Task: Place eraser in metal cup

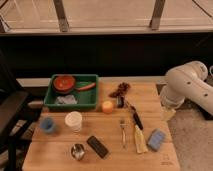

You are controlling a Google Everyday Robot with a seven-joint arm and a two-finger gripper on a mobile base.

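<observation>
The claw (168, 113) hangs at the right edge of the tabletop (150, 95), fingers apart and empty. The eraser (97, 146) lies near, just right of the metal cup (77, 151). Grasping so close may knock the cup over, and the long eraser may catch on its rim.

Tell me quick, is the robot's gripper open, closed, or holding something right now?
Gripper: open, holding nothing, at the right edge of the wooden table; the flat black rectangular eraser lies on it.

Green tray (93, 98) with red pan (64, 82), white cup (73, 121), fork (123, 131), blue sponge (156, 139), perhaps an orange ball (107, 106)
</observation>
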